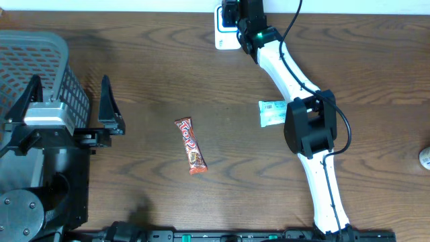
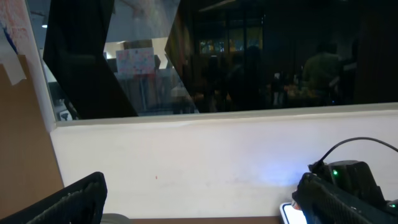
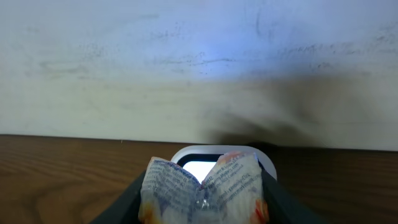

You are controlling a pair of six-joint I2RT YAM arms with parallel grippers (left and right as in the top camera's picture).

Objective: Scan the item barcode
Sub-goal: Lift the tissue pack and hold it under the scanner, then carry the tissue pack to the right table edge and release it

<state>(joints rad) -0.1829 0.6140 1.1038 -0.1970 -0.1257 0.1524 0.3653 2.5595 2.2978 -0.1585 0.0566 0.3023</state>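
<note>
The item [image 3: 205,186] is a crumpled white packet with small printed text and orange corners. My right gripper [image 3: 202,196] is shut on it, and the packet is folded between the dark fingers [image 3: 124,202]. Just behind it, against the white wall, lies the white scanner [image 3: 264,163] with its lit window. From overhead, the right gripper [image 1: 236,19] reaches over the scanner [image 1: 222,39] at the table's back edge; the item is hidden there. My left gripper [image 1: 69,101] stands wide open at the far left with nothing between its fingers. It faces the wall in the left wrist view [image 2: 202,208].
A grey mesh basket [image 1: 40,60] stands at the left, partly under the left arm. A red candy bar [image 1: 190,144] lies mid-table. A white and green packet [image 1: 271,113] lies beside the right arm's elbow. A small round object [image 1: 424,158] sits at the right edge.
</note>
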